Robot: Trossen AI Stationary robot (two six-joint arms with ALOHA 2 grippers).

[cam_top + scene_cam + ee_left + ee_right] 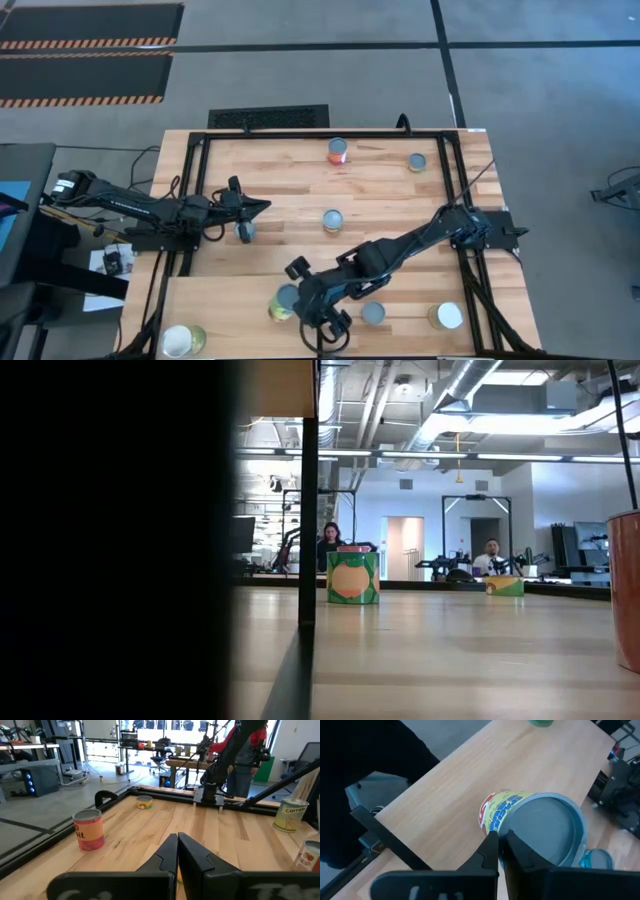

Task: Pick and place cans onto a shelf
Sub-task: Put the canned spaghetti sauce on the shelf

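Observation:
The pale shelf panel (230, 300) lies along the table's near side. On it stands a white-topped can. A yellow-labelled can with a grey-blue top (285, 300) (540, 825) is tilted at my right gripper. My right gripper (305, 298) (500, 845) is shut, at the yellow-labelled can's rim. My left gripper (258, 206) (177, 847) is shut and empty over the table's left part, next to a can (245, 232). More cans stand on the plank tabletop: a grey-topped one, a white-topped one, a red-orange one (338, 150) (89, 829), one at the far right (417, 162) and one in the middle (333, 220). My right gripper's shut fingertips (492, 845) stand at the yellow-labelled can's rim (495, 817), slanting down at it from the table's right. Whether they touch the can, I cannot tell. The can is tilted, not standing on the shelf.
A black frame (200, 150) runs around the tabletop. A dark upright (308, 490) stands at the shelf's edge. The low view shows a green-and-orange can (353, 575) and a red can's side (625, 590). People sit in the room beyond; one in red (245, 740) stands near the table.

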